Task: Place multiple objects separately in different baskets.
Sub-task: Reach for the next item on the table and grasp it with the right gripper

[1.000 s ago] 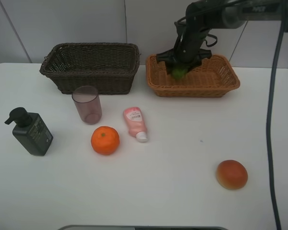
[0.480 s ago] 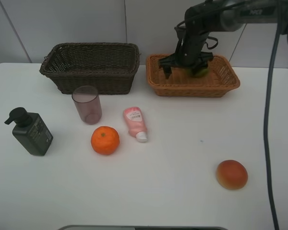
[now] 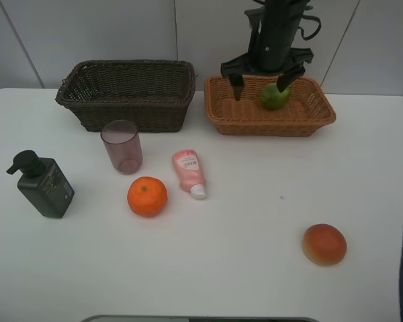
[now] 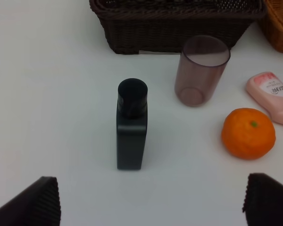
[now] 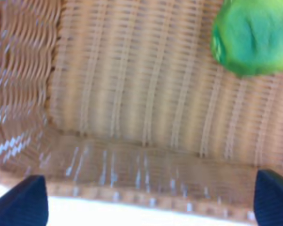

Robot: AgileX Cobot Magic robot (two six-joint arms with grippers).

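My right gripper hangs open just above the light tan basket. The green fruit lies loose inside it, below the right finger; the right wrist view shows the fruit on the wicker floor, off to one side of the open gripper. On the table stand the dark pump bottle, the mauve cup, the orange, the pink tube and the red-orange fruit. My left gripper is open, short of the bottle.
The dark brown basket stands at the back left, with nothing showing inside it. The cup sits close in front of it. The left wrist view also holds the cup, the orange and the tube.
My right gripper opened and let go of the green fruit, which now rests toward the right inside the tan basket. The gripper has lifted a little. Everything else stayed put.
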